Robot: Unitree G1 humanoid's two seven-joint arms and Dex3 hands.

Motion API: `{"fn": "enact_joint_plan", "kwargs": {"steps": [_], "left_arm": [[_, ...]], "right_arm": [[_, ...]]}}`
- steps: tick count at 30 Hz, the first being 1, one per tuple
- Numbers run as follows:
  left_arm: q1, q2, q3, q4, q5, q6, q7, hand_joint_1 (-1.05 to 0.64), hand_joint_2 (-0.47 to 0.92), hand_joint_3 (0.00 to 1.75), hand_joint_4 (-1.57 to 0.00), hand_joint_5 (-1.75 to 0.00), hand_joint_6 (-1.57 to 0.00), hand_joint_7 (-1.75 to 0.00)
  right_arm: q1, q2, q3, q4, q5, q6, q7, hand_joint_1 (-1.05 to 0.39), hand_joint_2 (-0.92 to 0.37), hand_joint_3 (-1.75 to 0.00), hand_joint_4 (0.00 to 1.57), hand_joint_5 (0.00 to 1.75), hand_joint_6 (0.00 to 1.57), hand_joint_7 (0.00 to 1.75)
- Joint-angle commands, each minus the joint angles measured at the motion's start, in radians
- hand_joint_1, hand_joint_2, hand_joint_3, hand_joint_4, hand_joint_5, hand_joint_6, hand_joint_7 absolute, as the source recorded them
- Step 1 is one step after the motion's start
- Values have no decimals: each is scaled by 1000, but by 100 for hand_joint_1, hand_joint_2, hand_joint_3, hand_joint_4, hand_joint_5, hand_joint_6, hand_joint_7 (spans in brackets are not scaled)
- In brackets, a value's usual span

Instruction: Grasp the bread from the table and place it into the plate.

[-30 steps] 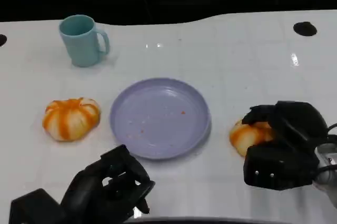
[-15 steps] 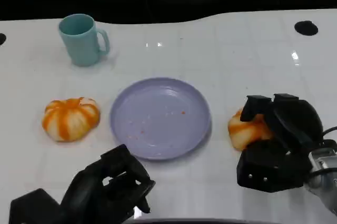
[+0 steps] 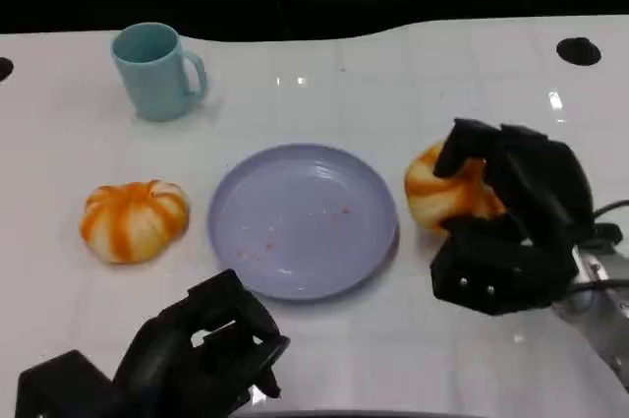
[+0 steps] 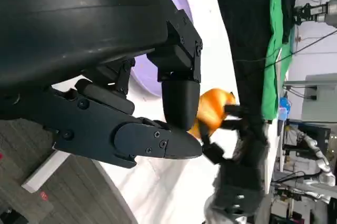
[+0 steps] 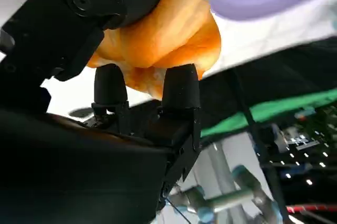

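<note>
Both hands are matte black. The right hand [image 3: 511, 231] has a boxy black palm block with small bright fastener heads on its face, blunt segmented fingers [image 5: 181, 84] with rounded tips, and a silver forearm [image 3: 604, 325] behind it with thin black cables. The left hand [image 3: 192, 359] has a rounded glossy shell [image 4: 73, 23] and screw-fastened finger links [image 4: 142, 142].

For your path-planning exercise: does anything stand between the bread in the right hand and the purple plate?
Nothing visible does. The right hand grips the bread just beside the plate, with bare white table between them. The other bread and the mug lie on the plate's far side.
</note>
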Motion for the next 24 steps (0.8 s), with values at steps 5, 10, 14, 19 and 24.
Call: {"fn": "enact_joint_plan", "kwargs": {"steps": [5,10,14,19,24], "left_arm": [[15,14,-3,-16,22,-12,6,-59,92,25,-64,-175,-55,-160],[19,8,-2,-9,5,-6,1,-59,92,23,-64,-175,-55,-161],[23,4,-5,-7,7,-10,2,-60,92,23,-64,-175,-55,-161],[26,3,-9,-3,8,-23,-1,-60,92,23,-64,-175,-55,-160],[33,1,-15,-13,9,-11,4,-57,92,23,-64,-175,-56,-159]], "right_arm": [[-32,43,-1,-91,11,6,75,-10,-34,-131,95,175,73,175],[-74,103,25,-64,10,-42,90,-12,-28,-137,98,175,77,168],[-112,147,41,-17,9,-62,93,-13,-26,-140,98,175,78,168],[-163,194,64,86,-7,-70,61,-11,-25,-140,97,175,76,172],[-195,222,66,170,14,-76,74,-11,-26,-138,95,175,76,168]]}}
